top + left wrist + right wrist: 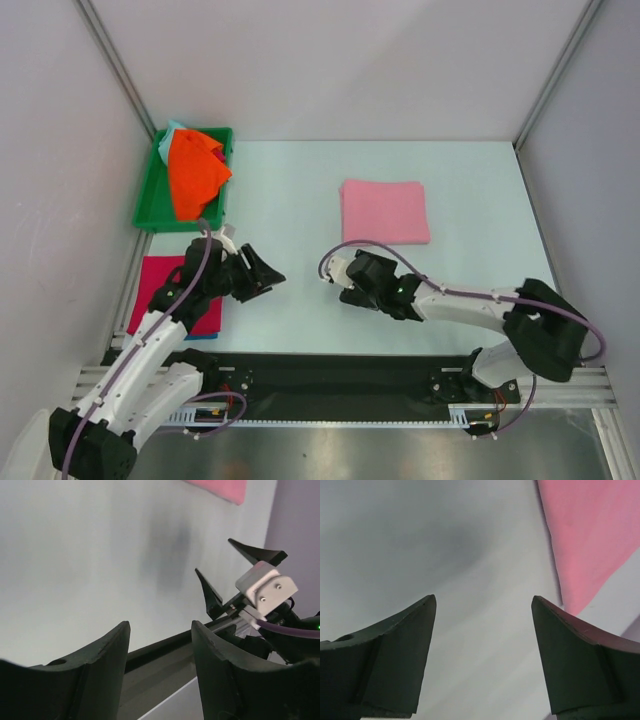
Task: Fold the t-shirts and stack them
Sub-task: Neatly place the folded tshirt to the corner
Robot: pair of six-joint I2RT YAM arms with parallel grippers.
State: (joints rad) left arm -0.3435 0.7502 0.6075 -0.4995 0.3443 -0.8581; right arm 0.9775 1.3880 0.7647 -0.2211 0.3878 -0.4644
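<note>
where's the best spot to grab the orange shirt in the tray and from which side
Pinch a raised crease near the middle of the orange shirt, coming straight down from above. It lies crumpled on top of the heap, and the walls of the green tray would likely block a sideways approach. The left gripper is nearer, jaws open.

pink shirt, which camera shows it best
The top external view: the folded pink shirt lies whole and flat on the table, all four edges visible. The right wrist view catches only part of it at its upper right; the left wrist view only a sliver at its top edge.
</note>
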